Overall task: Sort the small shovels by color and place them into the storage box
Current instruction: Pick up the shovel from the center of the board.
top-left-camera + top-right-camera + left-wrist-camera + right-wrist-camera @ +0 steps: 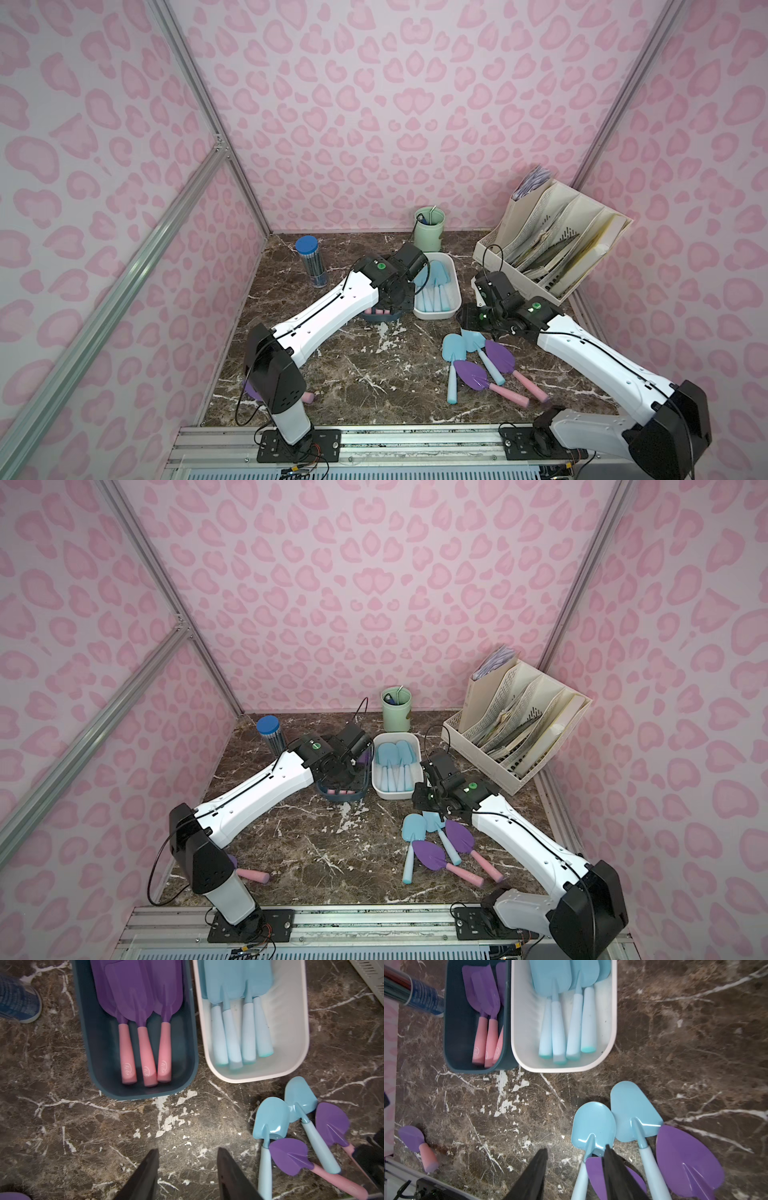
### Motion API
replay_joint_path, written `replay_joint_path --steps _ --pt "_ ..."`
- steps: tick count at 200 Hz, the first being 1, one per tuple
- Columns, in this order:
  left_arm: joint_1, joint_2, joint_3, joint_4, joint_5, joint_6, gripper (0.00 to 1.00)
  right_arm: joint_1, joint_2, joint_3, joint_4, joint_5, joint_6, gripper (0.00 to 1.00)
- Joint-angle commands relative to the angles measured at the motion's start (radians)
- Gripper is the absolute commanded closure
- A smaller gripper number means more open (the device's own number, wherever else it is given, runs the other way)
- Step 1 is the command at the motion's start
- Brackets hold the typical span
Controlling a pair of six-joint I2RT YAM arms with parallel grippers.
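Logging four small shovels [488, 365] loose and overlapping on table [353, 374], two blue, two purple, just beside right claw [575, 1148], spread and empty; left claw [188, 1150] likewise. Three purple in dark box [99, 1059], four blue in white box [456, 286]. Judged light, stiff, slick: take by handle. Stray purple shovel [418, 1147] whole from right wrist, half hidden behind left arm [324, 307] in both top views.

Below me the counter [62, 1126] has a polished marble look with scuffed white patches. The loose blue shovels [593, 1126] gleam: glossy smooth plastic blades, matt handles. The white box [291, 1053] and dark box [101, 1053] are smooth satin plastic. My left claw [188, 1149] is matt black.
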Motion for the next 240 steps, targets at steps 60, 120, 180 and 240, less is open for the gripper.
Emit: replay_joint_path --steps 60,120,180,240 --pt "0.055 -0.201 -0.302 0.001 -0.046 -0.048 0.49 0.255 0.034 -0.103 0.063 -0.003 0.265 0.5" --pt "0.093 -0.244 -0.384 0.018 -0.009 -0.048 0.47 0.46 0.025 -0.156 0.069 0.082 0.584 0.49" --pt "0.104 -0.246 -0.399 0.021 -0.002 -0.035 0.46 0.509 0.027 -0.189 0.005 0.13 0.711 0.46" --pt "0.108 -0.234 -0.409 0.033 0.008 -0.034 0.43 0.501 0.067 -0.216 -0.02 0.124 0.728 0.42"
